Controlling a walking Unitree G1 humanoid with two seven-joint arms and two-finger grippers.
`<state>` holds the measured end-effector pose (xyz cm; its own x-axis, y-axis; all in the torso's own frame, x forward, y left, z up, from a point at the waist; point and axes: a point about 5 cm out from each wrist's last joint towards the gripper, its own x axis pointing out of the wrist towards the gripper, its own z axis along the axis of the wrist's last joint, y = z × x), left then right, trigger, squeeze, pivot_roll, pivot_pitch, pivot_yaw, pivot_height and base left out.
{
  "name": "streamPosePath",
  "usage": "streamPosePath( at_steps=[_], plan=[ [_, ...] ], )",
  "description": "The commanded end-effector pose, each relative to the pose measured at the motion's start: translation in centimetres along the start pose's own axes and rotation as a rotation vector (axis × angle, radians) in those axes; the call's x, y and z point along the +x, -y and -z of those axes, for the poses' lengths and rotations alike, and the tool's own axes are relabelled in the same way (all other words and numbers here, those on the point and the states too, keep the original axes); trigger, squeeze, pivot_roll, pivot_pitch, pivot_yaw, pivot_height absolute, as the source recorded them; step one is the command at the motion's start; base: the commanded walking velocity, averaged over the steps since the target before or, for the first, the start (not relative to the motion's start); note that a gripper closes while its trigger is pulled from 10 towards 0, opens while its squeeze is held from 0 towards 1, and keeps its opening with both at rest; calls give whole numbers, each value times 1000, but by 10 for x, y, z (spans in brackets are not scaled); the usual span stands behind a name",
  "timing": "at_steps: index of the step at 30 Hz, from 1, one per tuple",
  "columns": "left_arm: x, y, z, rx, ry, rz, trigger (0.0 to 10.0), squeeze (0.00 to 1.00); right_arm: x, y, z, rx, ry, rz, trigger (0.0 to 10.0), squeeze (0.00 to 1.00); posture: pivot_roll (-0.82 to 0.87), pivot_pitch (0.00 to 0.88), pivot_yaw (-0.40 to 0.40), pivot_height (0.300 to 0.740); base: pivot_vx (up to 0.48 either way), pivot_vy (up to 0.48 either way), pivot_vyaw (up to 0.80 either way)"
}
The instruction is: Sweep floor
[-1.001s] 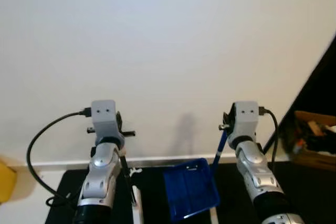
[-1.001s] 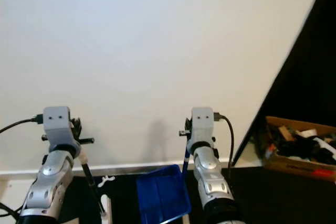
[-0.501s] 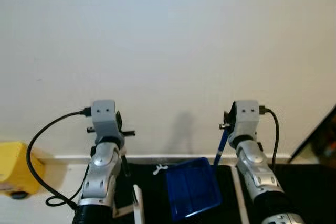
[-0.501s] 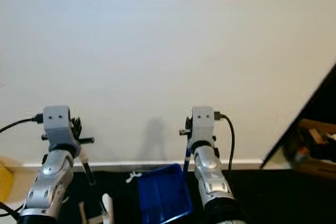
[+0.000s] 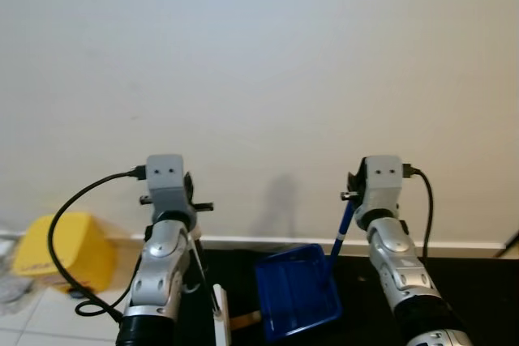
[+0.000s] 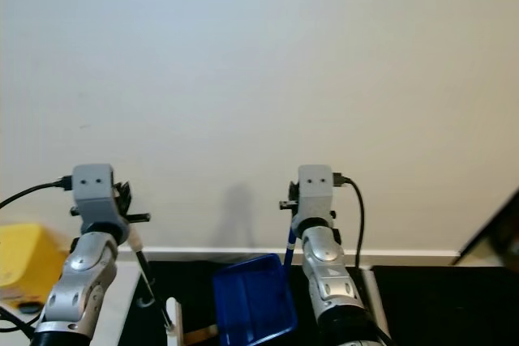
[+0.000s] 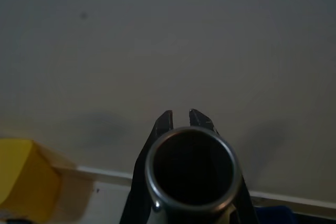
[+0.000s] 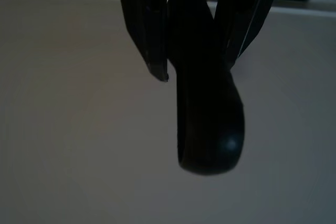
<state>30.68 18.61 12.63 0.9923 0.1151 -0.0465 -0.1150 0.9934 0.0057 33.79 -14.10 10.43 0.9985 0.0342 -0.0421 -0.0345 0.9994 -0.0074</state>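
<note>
Wall (image 5: 259,79) ahead; 1 dustpan (image 5: 296,291), 1 broom (image 5: 199,269), 2 tools clamped.

Head stereo pair facing wall (image 5: 259,79), wrist views close along jaws, sharing wall

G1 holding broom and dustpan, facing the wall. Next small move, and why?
Probably tilt the head down to find the floor. The left gripper is shut on the broom handle and the right gripper on the dustpan handle, with the blue dustpan held low. The white wall takes up most of the eye views, so only a few bits can be seen to sweep.
</note>
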Motion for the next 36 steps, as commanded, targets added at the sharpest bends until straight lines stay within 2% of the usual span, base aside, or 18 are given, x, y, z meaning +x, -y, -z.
streamPosePath(
  at_steps=[1,7,36],
  plan=[
    [0,-2,-4,32,21,2,10000,0,2,0,-9,9,43,6,10000,0,21,65,72,740,0,0,0],
    [-1,0,-3,46,26,16,10000,0,1,0,-9,8,42,6,10000,0,21,66,71,740,0,0,0],
    [-1,2,-2,77,24,38,10000,0,1,0,-9,14,43,14,10000,0,21,71,82,740,0,-465,0]
  ],
)
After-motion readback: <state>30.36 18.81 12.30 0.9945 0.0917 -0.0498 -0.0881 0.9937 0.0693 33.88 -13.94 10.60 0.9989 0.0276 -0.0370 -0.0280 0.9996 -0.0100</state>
